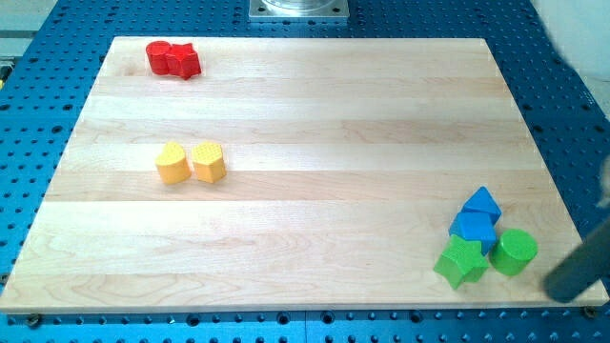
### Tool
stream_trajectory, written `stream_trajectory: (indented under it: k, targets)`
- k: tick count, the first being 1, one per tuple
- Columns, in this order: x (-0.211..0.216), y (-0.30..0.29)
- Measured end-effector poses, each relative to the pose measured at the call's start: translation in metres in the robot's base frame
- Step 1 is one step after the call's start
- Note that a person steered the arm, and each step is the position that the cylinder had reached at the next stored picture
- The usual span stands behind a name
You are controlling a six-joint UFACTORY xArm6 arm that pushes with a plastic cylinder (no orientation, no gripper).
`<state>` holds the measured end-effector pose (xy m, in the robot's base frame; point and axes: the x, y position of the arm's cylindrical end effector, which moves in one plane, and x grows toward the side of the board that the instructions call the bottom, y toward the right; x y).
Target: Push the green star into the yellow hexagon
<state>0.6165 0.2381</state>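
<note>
The green star [462, 262] lies near the board's bottom right corner, touching a blue block above it. The yellow hexagon [209, 162] sits far away at the view's left middle, with a yellow heart [172, 163] touching its left side. My tip [564, 289] is the lower end of a blurred dark rod at the view's right edge. It is just inside the board's right edge, to the right of the green cylinder [515, 252] and apart from it. The cylinder stands between my tip and the star.
A blue triangle [482, 203] and a blue cube [474, 229] sit just above the green star. Two red blocks [172, 59] touch each other at the top left corner. The wooden board [305, 114] lies on a blue perforated table.
</note>
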Motion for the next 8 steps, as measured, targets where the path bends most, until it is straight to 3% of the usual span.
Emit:
stream_trajectory:
  k: [3,5,7,8]
  targets:
    - [-0.024,-0.085]
    - [-0.059,-0.162]
    - [-0.130,-0.169]
    - [-0.139,-0.219]
